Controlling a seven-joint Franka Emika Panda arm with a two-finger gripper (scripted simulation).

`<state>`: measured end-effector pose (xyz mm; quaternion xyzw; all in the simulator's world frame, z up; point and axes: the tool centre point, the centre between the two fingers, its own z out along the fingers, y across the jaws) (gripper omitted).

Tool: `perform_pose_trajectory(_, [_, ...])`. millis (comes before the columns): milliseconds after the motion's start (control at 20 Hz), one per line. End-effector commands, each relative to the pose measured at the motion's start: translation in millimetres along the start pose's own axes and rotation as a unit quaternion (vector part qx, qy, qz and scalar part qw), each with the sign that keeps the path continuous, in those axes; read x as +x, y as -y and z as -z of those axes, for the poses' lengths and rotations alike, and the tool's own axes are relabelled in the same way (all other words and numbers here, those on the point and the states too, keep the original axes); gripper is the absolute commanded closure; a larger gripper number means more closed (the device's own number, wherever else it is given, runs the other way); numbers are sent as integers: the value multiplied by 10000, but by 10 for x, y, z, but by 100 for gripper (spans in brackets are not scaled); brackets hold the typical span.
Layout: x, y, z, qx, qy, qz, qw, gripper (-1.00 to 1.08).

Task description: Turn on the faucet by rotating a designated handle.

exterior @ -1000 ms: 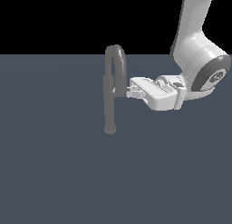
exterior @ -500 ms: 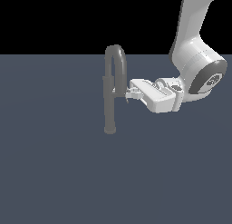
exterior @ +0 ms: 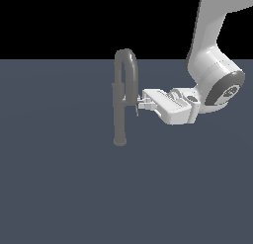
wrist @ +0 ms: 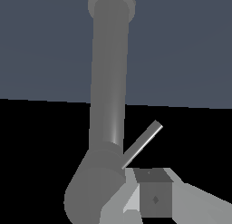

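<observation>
The faucet (exterior: 120,109) is a tall grey gooseneck that stands upright on the dark floor, its arch at the top. The handle (exterior: 135,108) is a thin short lever jutting from the column toward the exterior view's right. My gripper (exterior: 141,103) reaches in level from the exterior view's right, with its fingertips right at the handle. Its jaws look shut and hold nothing. In the wrist view the faucet column (wrist: 108,82) fills the middle. The handle (wrist: 143,143) slants out of it just ahead of my gripper (wrist: 142,205).
The white arm (exterior: 212,65) comes down from the upper part of the exterior view's right. The flat dark grey floor (exterior: 59,188) spreads all around the faucet's foot.
The gripper and wrist have sunk a little and edged toward the faucet. The fingertips now sit lower against the handle. The faucet column has not moved.
</observation>
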<state>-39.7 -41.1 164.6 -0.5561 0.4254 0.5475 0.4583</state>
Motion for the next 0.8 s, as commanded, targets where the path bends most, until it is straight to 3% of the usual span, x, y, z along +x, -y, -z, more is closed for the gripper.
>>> perform_pose_trajectory(0, [0,-3,0,-4,-6,-5,10000,108])
perform_pose_trajectory(750, [496,304,-63,124,-95,-245,9996,108])
